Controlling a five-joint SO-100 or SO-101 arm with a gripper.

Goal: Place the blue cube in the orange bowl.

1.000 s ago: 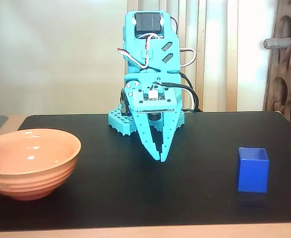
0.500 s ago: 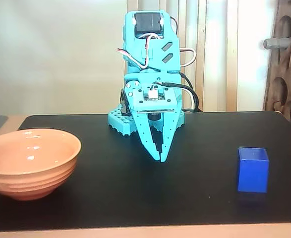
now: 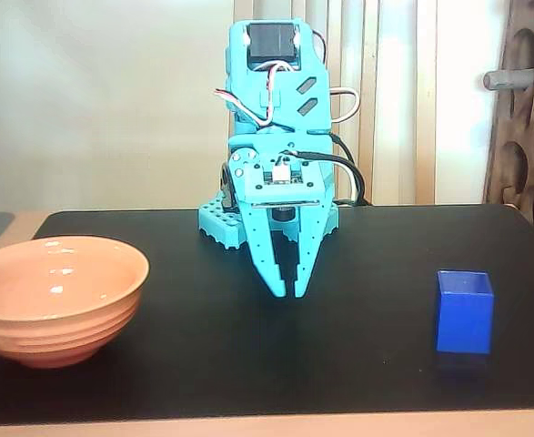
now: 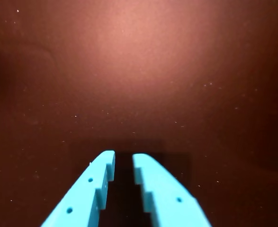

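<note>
In the fixed view the blue cube (image 3: 464, 312) stands upright on the black mat at the right front. The orange bowl (image 3: 57, 296) sits at the left front, ridged on its outer wall, with nothing in it. My turquoise gripper (image 3: 290, 293) points down at the mat's middle, between the two and well apart from both. Its fingertips stand a small gap apart, holding nothing. The wrist view shows the gripper (image 4: 123, 158) slightly open over bare dark mat; neither cube nor bowl appears there.
The arm's base (image 3: 226, 223) stands at the back centre of the black mat (image 3: 376, 246). The mat's front edge runs along the bottom of the fixed view. A wooden lattice (image 3: 526, 137) rises at the back right.
The fingertips, which met at a point before, have parted slightly. The arm, cube and bowl have not moved.
</note>
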